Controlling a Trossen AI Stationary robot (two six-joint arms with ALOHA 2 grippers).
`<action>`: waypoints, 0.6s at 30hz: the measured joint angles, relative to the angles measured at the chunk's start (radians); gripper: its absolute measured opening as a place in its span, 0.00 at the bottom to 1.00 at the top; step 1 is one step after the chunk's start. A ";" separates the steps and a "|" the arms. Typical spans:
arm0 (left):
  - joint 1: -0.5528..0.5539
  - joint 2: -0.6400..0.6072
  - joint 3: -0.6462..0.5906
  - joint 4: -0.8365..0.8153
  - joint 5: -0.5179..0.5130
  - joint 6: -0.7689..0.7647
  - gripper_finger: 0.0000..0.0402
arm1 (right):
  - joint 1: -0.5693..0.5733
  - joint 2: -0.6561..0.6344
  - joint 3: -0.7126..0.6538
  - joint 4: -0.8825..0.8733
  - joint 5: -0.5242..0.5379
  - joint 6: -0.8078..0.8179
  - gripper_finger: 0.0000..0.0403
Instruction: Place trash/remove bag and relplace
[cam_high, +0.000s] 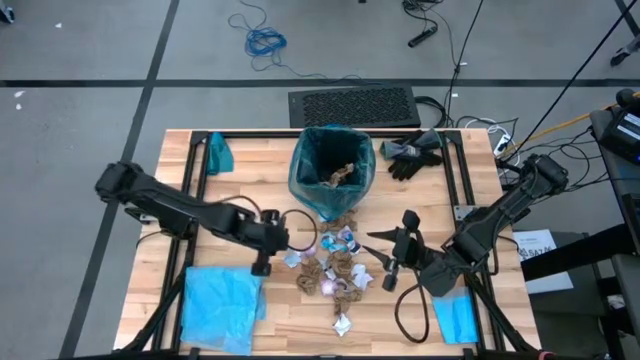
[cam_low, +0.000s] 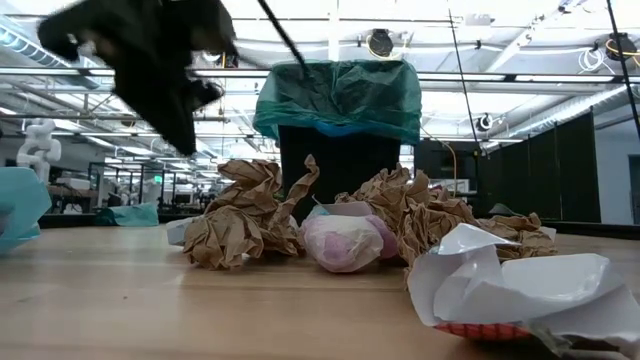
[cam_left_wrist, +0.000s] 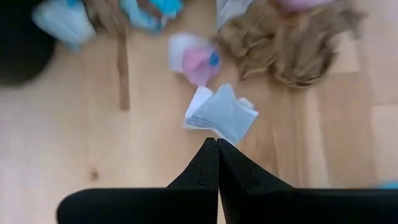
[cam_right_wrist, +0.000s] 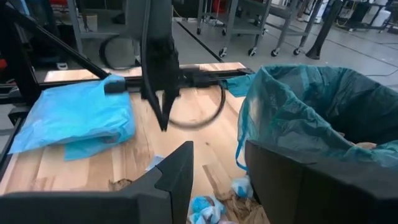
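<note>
The left gripper (cam_left_wrist: 217, 163) has its fingers pressed fully together and holds nothing; it hangs well above the surface (cam_high: 180, 290) on the left edge of the trash (cam_high: 335, 270). A folded white wrapper (cam_left_wrist: 221, 114) lies directly in front of its tips. The right gripper (cam_right_wrist: 214, 165) stands partly open and empty, above the right side of the pile, pointing across the table toward the left arm. The left arm seems nearer to a scrap.
</note>
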 joint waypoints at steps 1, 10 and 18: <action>0.000 0.034 0.000 0.006 0.000 -0.027 0.00 | 0.000 0.000 0.000 0.001 0.001 0.000 0.34; 0.020 0.171 -0.028 0.094 0.010 -0.253 0.01 | 0.000 0.000 0.000 -0.003 0.002 0.003 0.34; 0.023 0.118 -0.120 0.245 0.078 -0.362 0.17 | 0.026 0.000 0.000 -0.003 0.018 0.003 0.34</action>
